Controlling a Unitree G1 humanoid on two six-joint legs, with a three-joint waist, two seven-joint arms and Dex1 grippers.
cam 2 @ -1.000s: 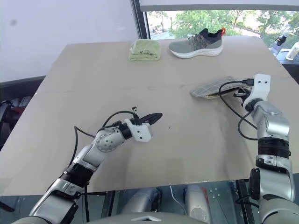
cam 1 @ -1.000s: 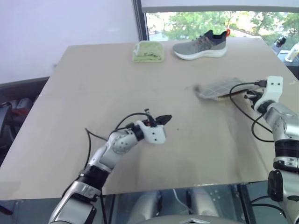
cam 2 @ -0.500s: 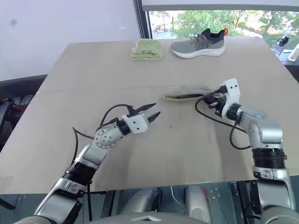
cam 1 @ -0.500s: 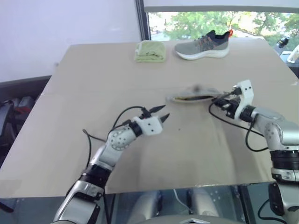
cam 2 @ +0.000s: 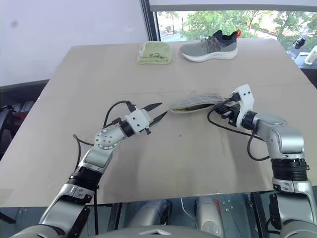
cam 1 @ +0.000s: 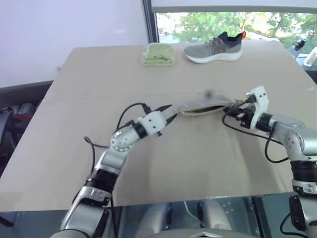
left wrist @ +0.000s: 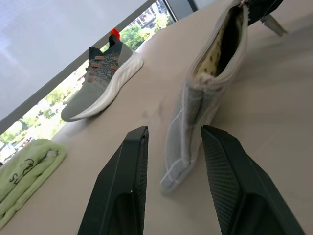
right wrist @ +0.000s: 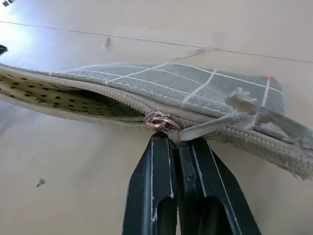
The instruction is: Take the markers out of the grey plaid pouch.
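Note:
The grey plaid pouch point(cam 1: 202, 105) hangs just above the middle of the table, edge-up, its zip open and the tan dotted lining point(left wrist: 220, 54) showing. My right gripper point(right wrist: 178, 142) is shut on the pouch's right end by the zip ring. From the left, my left gripper point(cam 2: 159, 110) is open, level with the pouch. In the left wrist view the pouch's other end point(left wrist: 188, 127) sits between the two fingers point(left wrist: 122, 196); whether they touch it I cannot tell. The markers are hidden.
A grey sneaker point(cam 1: 214, 47) and a folded yellow-green cloth point(cam 1: 157, 54) lie along the far edge of the tan table point(cam 1: 89, 89), in front of the window. Cables loop from both wrists.
My right gripper carried the pouch from the table's right side to the middle. My left gripper opened and moved up to the pouch's left end.

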